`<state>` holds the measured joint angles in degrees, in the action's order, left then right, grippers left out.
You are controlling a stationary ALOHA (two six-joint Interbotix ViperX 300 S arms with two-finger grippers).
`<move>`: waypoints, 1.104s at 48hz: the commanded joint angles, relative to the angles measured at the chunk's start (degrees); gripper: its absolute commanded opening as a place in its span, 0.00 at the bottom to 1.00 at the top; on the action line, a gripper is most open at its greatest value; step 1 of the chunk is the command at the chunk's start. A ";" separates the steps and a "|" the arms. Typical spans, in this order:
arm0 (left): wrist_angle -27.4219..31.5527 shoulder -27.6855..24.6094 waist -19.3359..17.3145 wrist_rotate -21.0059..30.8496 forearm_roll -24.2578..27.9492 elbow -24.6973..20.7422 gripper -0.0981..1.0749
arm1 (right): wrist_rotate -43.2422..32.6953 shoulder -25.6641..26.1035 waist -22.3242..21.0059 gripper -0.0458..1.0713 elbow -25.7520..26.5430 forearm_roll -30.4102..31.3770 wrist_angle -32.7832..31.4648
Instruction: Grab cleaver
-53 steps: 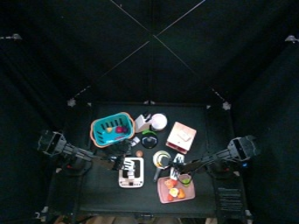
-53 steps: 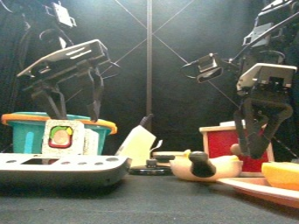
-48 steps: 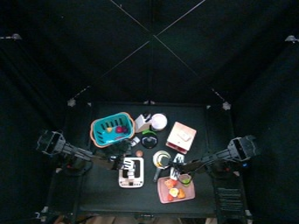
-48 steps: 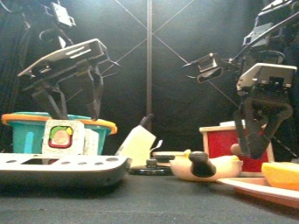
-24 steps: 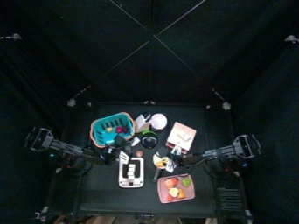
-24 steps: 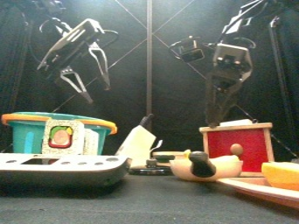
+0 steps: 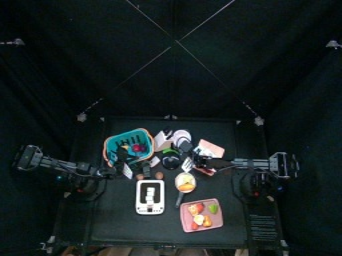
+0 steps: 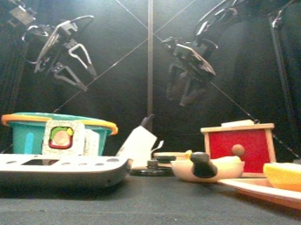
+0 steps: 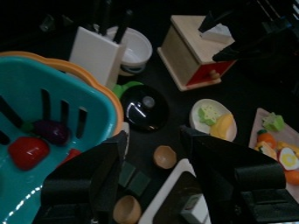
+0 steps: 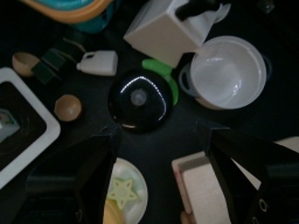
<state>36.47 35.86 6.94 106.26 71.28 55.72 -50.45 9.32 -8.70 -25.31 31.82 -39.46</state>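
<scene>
A white knife block (image 8: 139, 144) stands mid-table with black handles (image 8: 146, 123) sticking out of its top. I cannot tell which handle is the cleaver's, and the blades are hidden. The block also shows in the left wrist view (image 9: 98, 52) and the right wrist view (image 10: 173, 28). My left gripper (image 8: 70, 58) hangs open and empty, high above the teal basket. My right gripper (image 8: 186, 81) hangs open and empty, high above the table's middle, just right of the block. In the top view it (image 7: 201, 159) is next to the block (image 7: 163, 141).
A teal basket (image 8: 53, 132) with toy food stands at the left. A red wooden box (image 8: 238, 146) stands at the right. A white tray (image 8: 59, 167), a small pan of toy food (image 8: 198, 165) and a pink plate (image 7: 201, 215) line the front. A white bowl (image 10: 228, 74) and a black lid (image 10: 142, 96) lie by the block.
Both grippers have risen from near table height. The right one has swung left toward the middle over the knife block area. The left one has lifted and tilted above the basket.
</scene>
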 commanded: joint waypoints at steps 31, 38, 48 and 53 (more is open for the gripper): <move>-14.33 3.96 -6.77 -0.09 16.61 6.06 0.83 | 32.17 -7.12 -16.08 0.92 18.46 -20.39 -6.06; -14.94 5.10 -6.86 -0.09 16.79 6.59 0.83 | 42.45 -7.82 -18.11 0.92 17.14 -24.61 -1.32; -14.94 5.19 -7.29 -0.09 16.79 7.21 0.83 | 57.04 -10.20 -19.95 0.92 16.70 -29.97 1.49; -14.85 5.19 -7.91 -0.09 16.79 7.65 0.83 | 62.75 -11.07 -20.74 0.92 17.14 -33.22 4.92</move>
<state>21.62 41.04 -0.35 106.17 87.71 63.81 8.96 -2.64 -28.56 -9.49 0.88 -37.27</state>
